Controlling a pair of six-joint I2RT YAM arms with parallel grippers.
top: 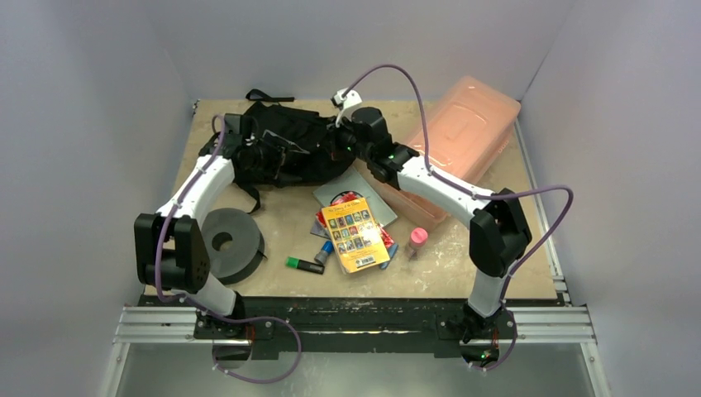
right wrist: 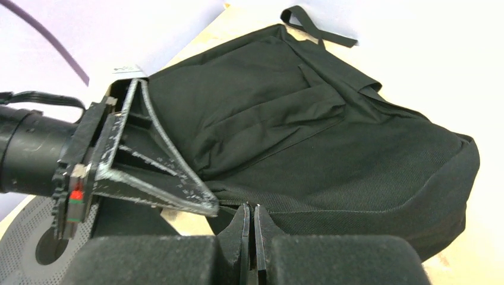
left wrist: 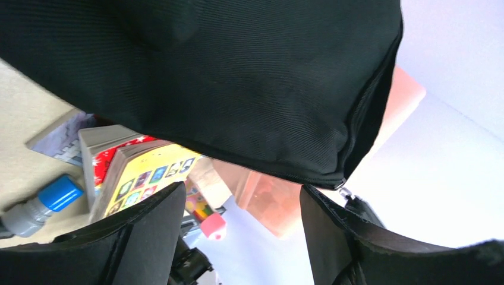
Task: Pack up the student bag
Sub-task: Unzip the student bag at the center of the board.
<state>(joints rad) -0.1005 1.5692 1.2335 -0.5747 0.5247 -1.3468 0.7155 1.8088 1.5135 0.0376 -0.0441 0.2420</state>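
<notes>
Top external view, looking down on a plywood table (top: 281, 223). Slumped along the far edge, toward the far left corner: the black student bag (top: 285, 145), soft and creased, with a strap loop poking past the far edge. At the far right corner, set at a slant: a translucent pink box (top: 467, 132), just beside the bag's right end. Toward the near left corner, lying flat: a dark grey foam ring (top: 244, 236), apart from the bag. Around the middle of the table, toward the near edge: a yellow book (top: 357, 236) on top of a few flat items, with a green highlighter (top: 304, 265) and a blue-capped marker (top: 325, 251) just beside its left side and a small pink-capped bottle (top: 417, 240) just to its right.

Left wrist view, looking down over the bag. Shows the left gripper (left wrist: 242, 190) spread wide with nothing between its two dark fingers (left wrist: 148, 231). Black bag fabric hanging just beyond the tips, a zipper (left wrist: 364, 113) running down the bag's edge to a small pull.

Right wrist view, looking along the bag from its right end. Shows the right gripper (right wrist: 251, 208) pressed together, tips right at the seam on the bag's near edge. Grip on fabric or on a zipper pull: cannot tell.
</notes>
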